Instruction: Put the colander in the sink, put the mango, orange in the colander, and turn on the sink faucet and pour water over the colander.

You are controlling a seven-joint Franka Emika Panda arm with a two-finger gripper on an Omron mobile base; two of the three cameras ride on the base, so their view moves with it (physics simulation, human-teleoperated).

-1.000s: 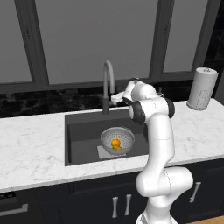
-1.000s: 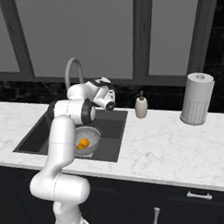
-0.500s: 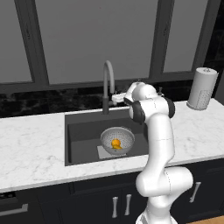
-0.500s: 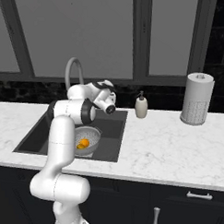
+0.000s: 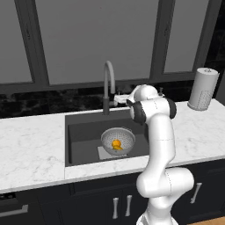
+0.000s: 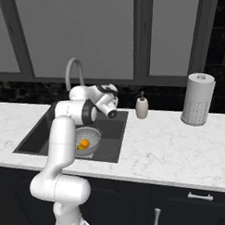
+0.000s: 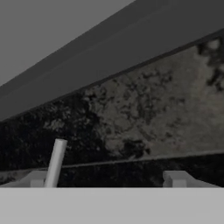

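The silver colander (image 5: 117, 139) stands in the dark sink (image 5: 83, 132), on the lighter patch of its bottom. Inside it lie the orange (image 5: 116, 143) and, touching it, a yellower fruit, the mango (image 6: 80, 147). My gripper (image 5: 119, 101) is at the back rim of the sink, right beside the lower stem of the tall gooseneck faucet (image 5: 107, 81). In the hand view the gripper (image 7: 107, 179) is open, its tips wide apart. A pale grey rod, the faucet's lever (image 7: 55, 162), rises just inside the left fingertip (image 7: 37, 178). No water is visible.
A beige soap dispenser (image 6: 142, 107) stands on the white marble counter (image 6: 171, 144) right of the sink. A perforated paper towel holder (image 6: 197, 99) is further right. Dark backsplash and window frames close off the back.
The hand has shifted only slightly beside the faucet base. Colander and fruit have not moved.
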